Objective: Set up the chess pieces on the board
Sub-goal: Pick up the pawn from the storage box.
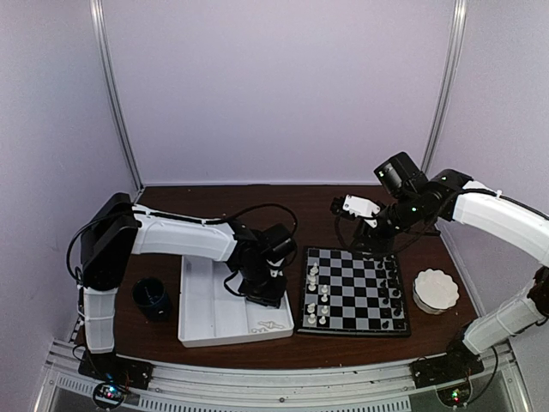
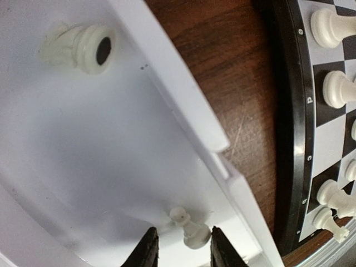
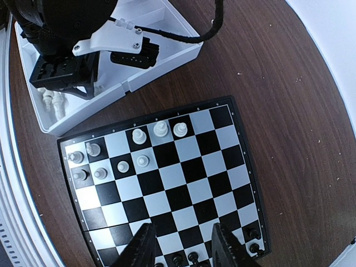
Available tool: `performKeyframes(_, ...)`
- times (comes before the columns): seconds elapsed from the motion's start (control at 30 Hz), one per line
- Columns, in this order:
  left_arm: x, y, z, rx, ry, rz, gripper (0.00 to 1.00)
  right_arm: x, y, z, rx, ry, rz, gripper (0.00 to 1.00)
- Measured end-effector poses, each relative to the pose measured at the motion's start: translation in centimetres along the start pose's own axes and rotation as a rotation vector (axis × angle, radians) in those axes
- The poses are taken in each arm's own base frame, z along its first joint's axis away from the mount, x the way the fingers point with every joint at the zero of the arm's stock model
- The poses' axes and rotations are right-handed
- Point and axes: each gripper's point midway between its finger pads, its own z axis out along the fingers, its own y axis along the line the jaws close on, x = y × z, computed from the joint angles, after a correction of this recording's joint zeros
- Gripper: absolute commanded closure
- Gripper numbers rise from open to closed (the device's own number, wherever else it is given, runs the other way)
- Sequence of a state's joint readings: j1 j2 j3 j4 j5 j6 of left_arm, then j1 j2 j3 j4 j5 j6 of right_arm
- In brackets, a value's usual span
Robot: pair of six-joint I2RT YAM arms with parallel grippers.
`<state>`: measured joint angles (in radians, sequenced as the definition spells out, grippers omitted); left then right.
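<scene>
The checkered board point(image 1: 353, 292) lies right of centre. Several white chess pieces point(image 1: 317, 296) stand on its left columns and black ones point(image 1: 391, 292) along its right edge. My left gripper point(image 1: 263, 296) is down in the white tray point(image 1: 214, 318). In the left wrist view it point(image 2: 183, 250) is open, with its fingers either side of a white pawn point(image 2: 192, 229) lying on the tray floor. Another white piece point(image 2: 80, 47) lies farther off. My right gripper point(image 3: 183, 250) is open and empty, and hovers over the board point(image 3: 178, 183) near the black pieces point(image 3: 192, 257).
A dark blue cup point(image 1: 152, 296) stands left of the tray. A white scalloped dish point(image 1: 436, 289) sits right of the board. A few white pieces point(image 3: 53, 103) lie in the tray's near corner. The tray wall point(image 2: 183, 105) stands between my left gripper and the board's rim point(image 2: 295, 139).
</scene>
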<state>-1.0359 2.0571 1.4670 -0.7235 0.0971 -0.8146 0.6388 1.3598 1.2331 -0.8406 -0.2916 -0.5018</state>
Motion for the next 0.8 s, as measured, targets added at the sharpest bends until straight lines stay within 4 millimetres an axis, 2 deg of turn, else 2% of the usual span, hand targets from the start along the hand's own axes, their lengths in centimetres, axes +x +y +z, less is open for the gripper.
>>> performKeyframes(0.8,-1.3,1.8,0.1,-0.106,-0.076,0.036,0.81,0.0,0.0,0.0,0.001,0.0,0.0,0.63)
